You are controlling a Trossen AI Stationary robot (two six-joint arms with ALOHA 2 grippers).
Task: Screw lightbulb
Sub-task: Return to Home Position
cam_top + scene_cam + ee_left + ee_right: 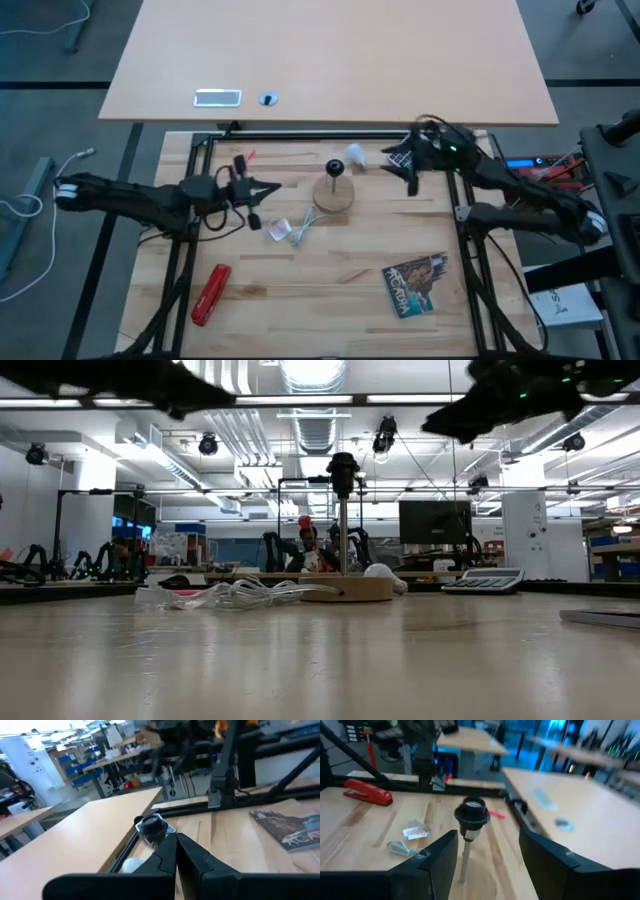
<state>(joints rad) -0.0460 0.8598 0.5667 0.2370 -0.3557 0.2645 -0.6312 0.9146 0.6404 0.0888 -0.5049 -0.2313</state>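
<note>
Bulb: the lightbulb (pixel 357 153) lay loose on the table, just beside the lamp's wooden base (pixel 335 200), not in the black socket (pixel 335 168), which stood empty.
Right gripper: the right gripper (pixel 409 172) hung near the bulb, fingers spread wide, holding nothing.
Left gripper: the left gripper (pixel 262 190) sat on the lamp's other side, fingers pressed together, empty.
Who's closer: the right arm, easily. The bulb was on its side of the lamp, and the lamp stood between the bulb and the left gripper.
Bulb axis: looked tipped over flat, but which way the screw end pointed was honestly too small to tell.
</note>
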